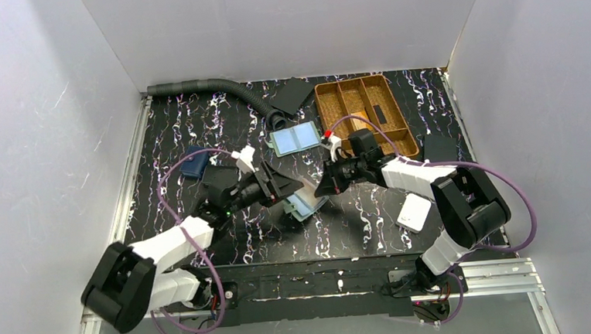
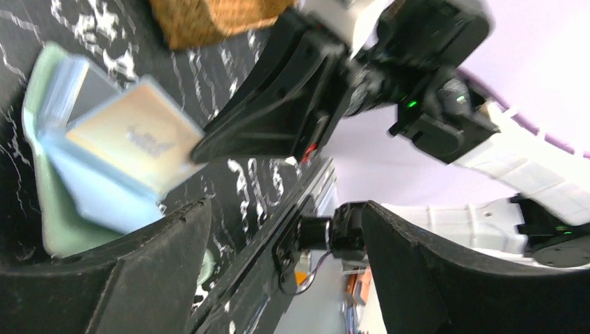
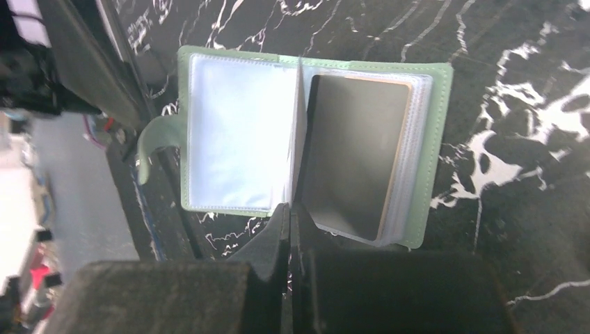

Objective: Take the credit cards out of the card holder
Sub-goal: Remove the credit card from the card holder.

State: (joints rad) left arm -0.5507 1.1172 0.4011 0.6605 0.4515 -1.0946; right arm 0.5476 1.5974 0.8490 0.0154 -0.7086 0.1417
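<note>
The card holder lies open on the black table, green-edged, with a side tab at its left. Its left panel is pale blue-white; a dark grey credit card sits in the right-hand sleeve. My right gripper is shut at the holder's near edge, pinching an inner sleeve at the fold. In the left wrist view the holder shows at the left, its tan leaf raised and touched by the right gripper's fingers. My left gripper is open with nothing between its fingers, close beside the holder.
A second holder with two pale-blue panels lies behind. A wooden divided tray stands at the back right. A white flat object lies by the right arm, a blue object at the left, a grey hose along the back.
</note>
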